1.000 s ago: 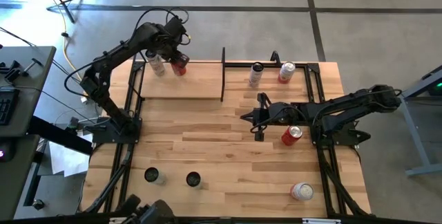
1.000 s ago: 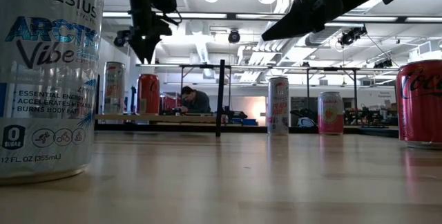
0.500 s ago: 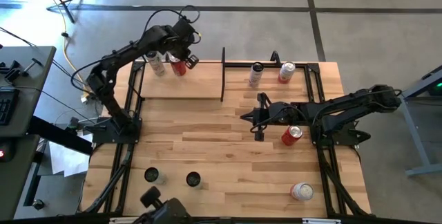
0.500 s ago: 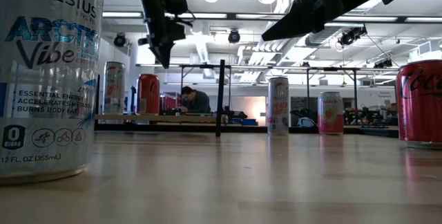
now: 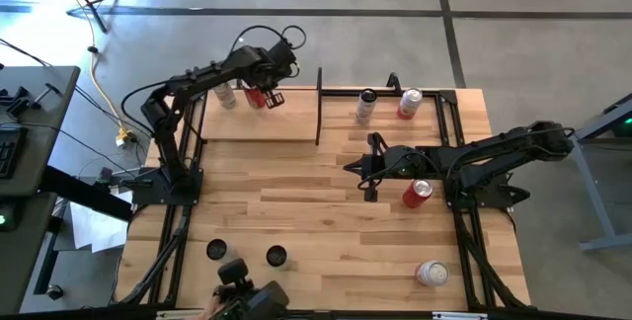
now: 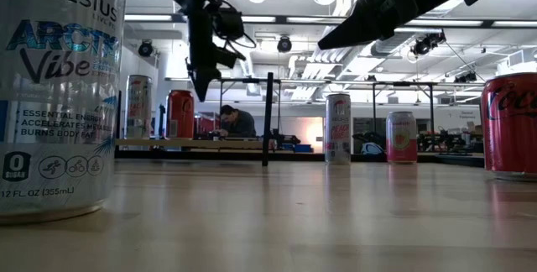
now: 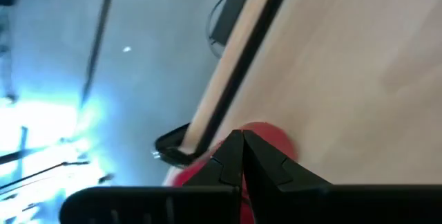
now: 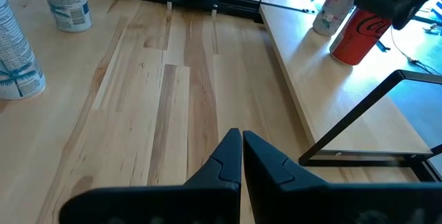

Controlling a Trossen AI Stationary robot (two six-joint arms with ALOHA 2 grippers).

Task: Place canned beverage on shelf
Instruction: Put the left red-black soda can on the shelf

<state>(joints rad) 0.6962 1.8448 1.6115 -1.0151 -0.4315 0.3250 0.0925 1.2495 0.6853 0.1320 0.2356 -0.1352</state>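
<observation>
Shelf [image 5: 259,120] front stands bare; left gripper [image 5: 277,96], fingers together, hovers beside red can [image 5: 256,96] at back edge.

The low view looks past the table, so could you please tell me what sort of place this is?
Probably an open lab or workshop: exposed ceiling ducts, a seated person working behind the shelf.

**Colours on the table**

Red can [image 5: 255,96] and pale silver can [image 5: 226,94] stand on the light-wood shelf [image 5: 259,124] (its end frames black). Tabletop [image 5: 316,221]: striped honey planks. Both arms are dark.
</observation>
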